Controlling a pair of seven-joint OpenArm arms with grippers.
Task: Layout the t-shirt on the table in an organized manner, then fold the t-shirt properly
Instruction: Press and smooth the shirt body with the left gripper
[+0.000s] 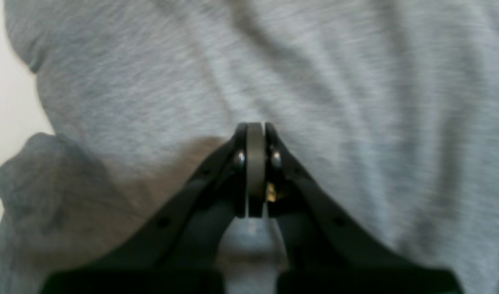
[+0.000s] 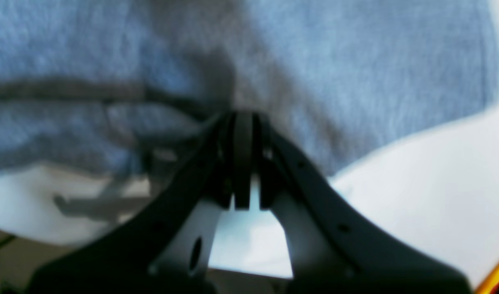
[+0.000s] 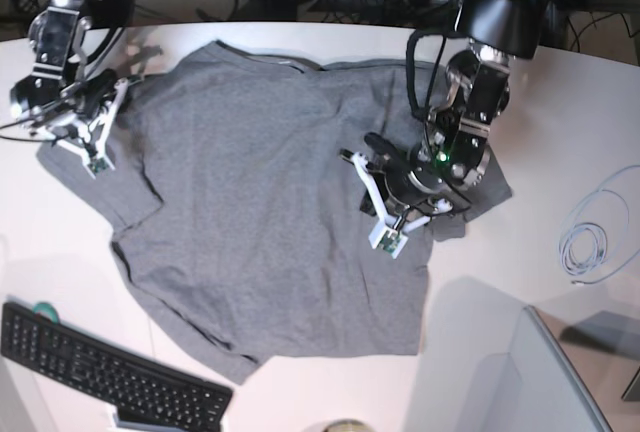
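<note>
The heather-grey t-shirt (image 3: 270,202) lies spread and creased over the white table (image 3: 560,102). My left arm (image 3: 470,102) reaches down onto the shirt's right side, by a bunched sleeve. In the left wrist view the left gripper (image 1: 255,124) is shut, its tips sunk in the t-shirt (image 1: 151,81), and creases run into them. My right arm (image 3: 60,42) hangs over the shirt's left sleeve. In the right wrist view the right gripper (image 2: 243,116) is shut at a folded edge of the t-shirt (image 2: 355,61), with bare table (image 2: 437,183) beside it.
A black keyboard (image 3: 110,377) lies at the front left corner. A coil of pale cable (image 3: 585,247) rests at the right, and a grey panel (image 3: 570,382) stands at the front right. Cables and gear crowd the far edge.
</note>
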